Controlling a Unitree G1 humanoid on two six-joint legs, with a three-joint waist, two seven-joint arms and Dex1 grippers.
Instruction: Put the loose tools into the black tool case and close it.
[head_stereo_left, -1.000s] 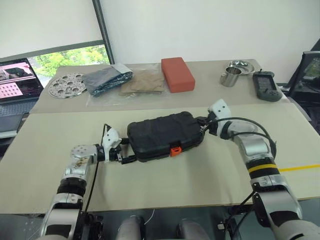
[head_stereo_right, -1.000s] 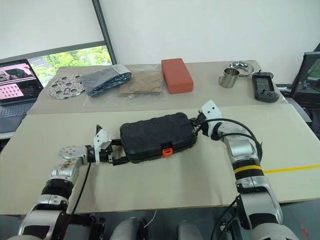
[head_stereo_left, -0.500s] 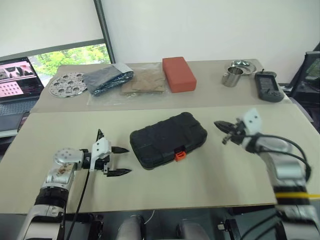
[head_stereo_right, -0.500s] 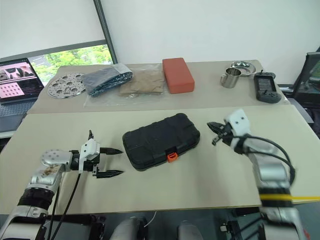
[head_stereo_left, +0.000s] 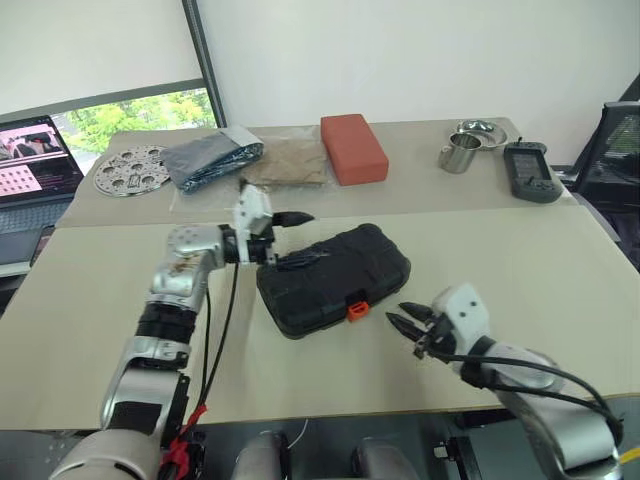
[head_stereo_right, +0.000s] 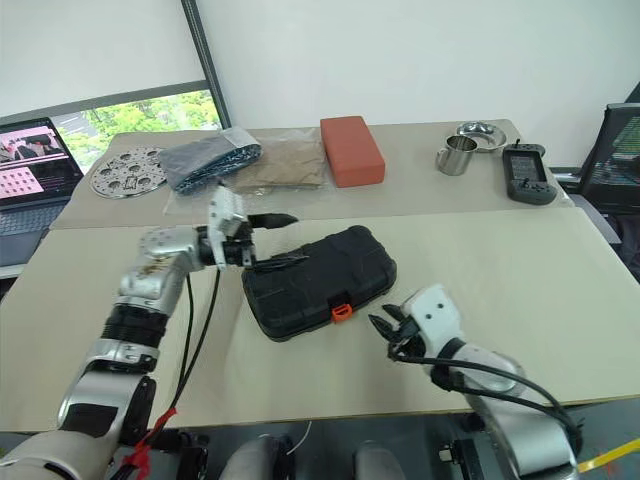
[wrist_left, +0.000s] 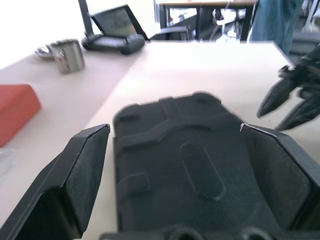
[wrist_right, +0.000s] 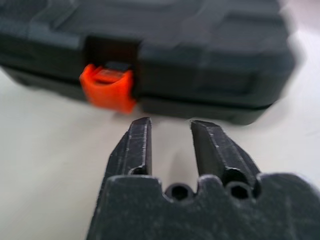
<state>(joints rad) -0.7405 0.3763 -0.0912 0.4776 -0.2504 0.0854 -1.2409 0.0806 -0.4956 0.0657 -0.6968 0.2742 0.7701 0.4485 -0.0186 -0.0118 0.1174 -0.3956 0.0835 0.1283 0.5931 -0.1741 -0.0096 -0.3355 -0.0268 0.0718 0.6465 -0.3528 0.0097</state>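
Observation:
The black tool case (head_stereo_left: 335, 278) lies closed in the middle of the near table, its small orange latch (head_stereo_left: 355, 310) facing me. My left gripper (head_stereo_left: 315, 237) hovers open over the case's left end, its wide-spread fingers (wrist_left: 85, 165) on either side of the lid with nothing between them. My right gripper (head_stereo_left: 398, 315) sits low at the case's front right, apart from it, pointing at the front wall just right of the latch (wrist_right: 107, 90). Its fingers (wrist_right: 135, 145) stand slightly apart and empty. The loose tools are out of view.
On the far table stand a red-orange block (head_stereo_left: 355, 148), a steel cup (head_stereo_left: 460, 155), a dark handheld device (head_stereo_left: 530, 172), plastic bags (head_stereo_left: 215, 160) and a perforated metal disc (head_stereo_left: 133, 170). A laptop (head_stereo_left: 35, 165) sits at the far left.
Both grippers have left the ends of the case. The left one rose and swung right over the lid. The right one drew back toward me, and its fingers parted slightly.

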